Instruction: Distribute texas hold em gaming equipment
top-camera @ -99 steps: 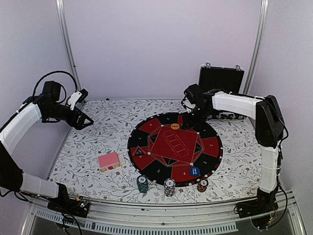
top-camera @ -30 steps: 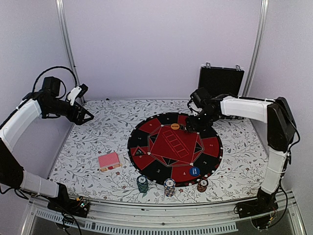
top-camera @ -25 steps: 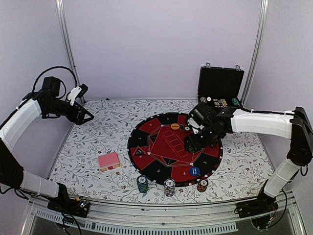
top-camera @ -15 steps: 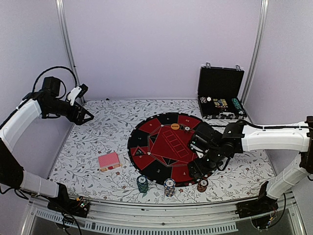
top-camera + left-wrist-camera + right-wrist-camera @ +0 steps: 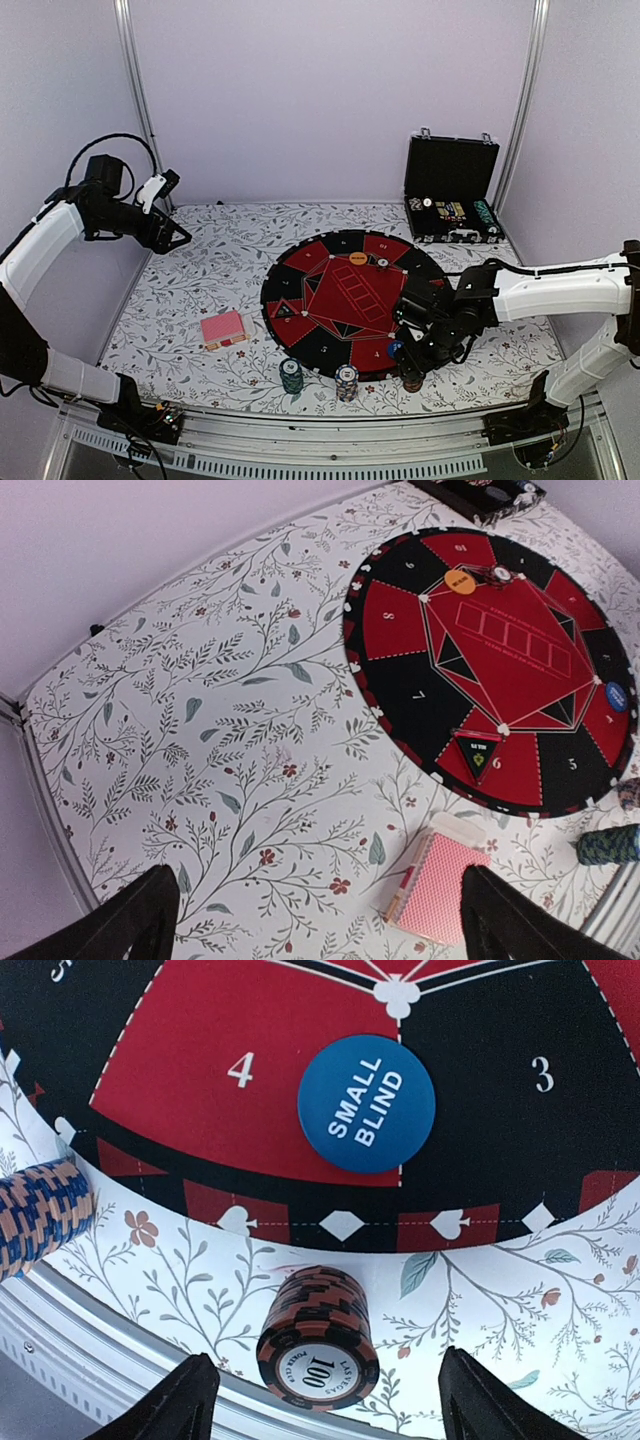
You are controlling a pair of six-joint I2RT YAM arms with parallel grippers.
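right tool (image 5: 325,1400) is open and empty, its fingers (image 5: 185,1405) straddling the brown-red chip stack (image 5: 318,1345) on the bench (image 5: 220,260) at the mat's (image 5: 330,300) 5 o'clock; left tool (image 5: 320,910) gapes wide, empty; card deck (image 5: 440,885) lies at the mat's 8 o'clock.

Matt printed tablecloth (image 5: 200,730); glossy ridged brown-red chip stack (image 5: 318,1338), smooth blue disc (image 5: 366,1103)

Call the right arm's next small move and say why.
Probably lower the right gripper straight down around the brown-red chip stack, then close. In the right wrist view its jaws stand open on either side of the stack, with a gap on each side, so nothing is gripped yet. The stack sits on the floral cloth just off the mat, near the blue small blind button.
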